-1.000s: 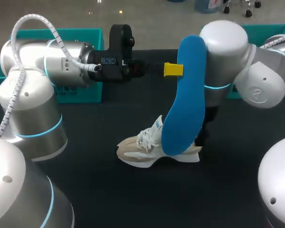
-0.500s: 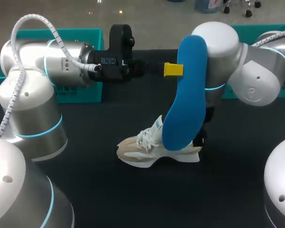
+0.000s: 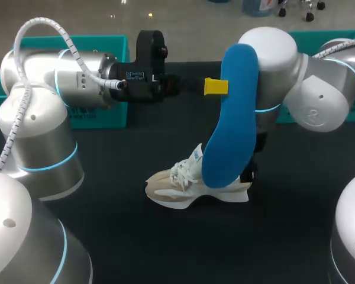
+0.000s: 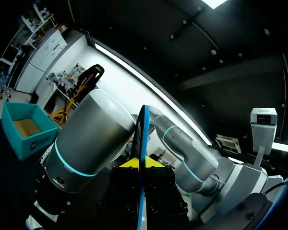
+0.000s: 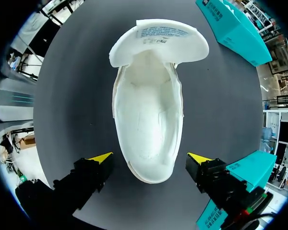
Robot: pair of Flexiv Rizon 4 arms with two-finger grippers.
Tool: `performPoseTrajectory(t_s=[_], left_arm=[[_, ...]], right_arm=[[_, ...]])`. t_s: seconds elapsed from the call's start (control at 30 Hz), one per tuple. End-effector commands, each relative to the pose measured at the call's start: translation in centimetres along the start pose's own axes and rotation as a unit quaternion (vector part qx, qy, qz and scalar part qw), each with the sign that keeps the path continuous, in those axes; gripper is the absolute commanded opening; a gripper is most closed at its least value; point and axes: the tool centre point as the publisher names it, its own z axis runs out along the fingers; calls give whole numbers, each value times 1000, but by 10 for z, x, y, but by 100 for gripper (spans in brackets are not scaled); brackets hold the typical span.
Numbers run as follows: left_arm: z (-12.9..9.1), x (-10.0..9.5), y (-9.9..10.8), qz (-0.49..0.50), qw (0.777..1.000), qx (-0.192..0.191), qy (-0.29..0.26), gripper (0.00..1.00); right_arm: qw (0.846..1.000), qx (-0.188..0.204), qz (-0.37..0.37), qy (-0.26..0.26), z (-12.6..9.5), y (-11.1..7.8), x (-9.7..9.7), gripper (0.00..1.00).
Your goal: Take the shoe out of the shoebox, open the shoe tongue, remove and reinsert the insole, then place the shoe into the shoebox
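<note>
A long blue insole (image 3: pixel 231 127) hangs upright over the table, and my left gripper (image 3: pixel 220 86) is shut on its upper edge. In the left wrist view the insole (image 4: pixel 143 134) shows edge-on between the yellow tips of that gripper (image 4: pixel 142 165). Its lower end reaches down to the beige and white shoe (image 3: pixel 186 188), which stands on the black table. My right arm (image 3: pixel 266 65) comes down behind the insole, by the heel. From the right wrist view, the shoe (image 5: pixel 148 120) gapes with its tongue (image 5: pixel 158 40) folded forward. The right gripper (image 5: pixel 150 160) is open astride the heel, not touching it.
A teal shoebox (image 3: pixel 100 115) stands at the back left behind my left arm, and another (image 3: pixel 328 38) at the back right. The right wrist view shows the teal boxes (image 5: pixel 235 24) beside and ahead of the shoe. Black table (image 3: pixel 165 248) lies bare in front.
My right arm's upper joints have shifted a little to the left. The insole, the shoe and my left arm have stayed put.
</note>
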Motion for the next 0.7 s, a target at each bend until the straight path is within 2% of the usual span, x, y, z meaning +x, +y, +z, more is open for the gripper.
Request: performPoseTrajectory(t_s=[0.03,0.2,0.4,0.7], left_arm=[[1,0,1,0,1000,0,-1,0],[1,0,1,0,1000,0,-1,0],[1,0,1,0,1000,0,-1,0],[1,0,1,0,1000,0,-1,0]], right_arm=[[1000,1,0,-2,0,0,1,100],[1000,1,0,-1,0,1,0,100],[1000,2,4,-6,-15,5,-7,100],[1000,2,-17,-13,1,19,-35,100]])
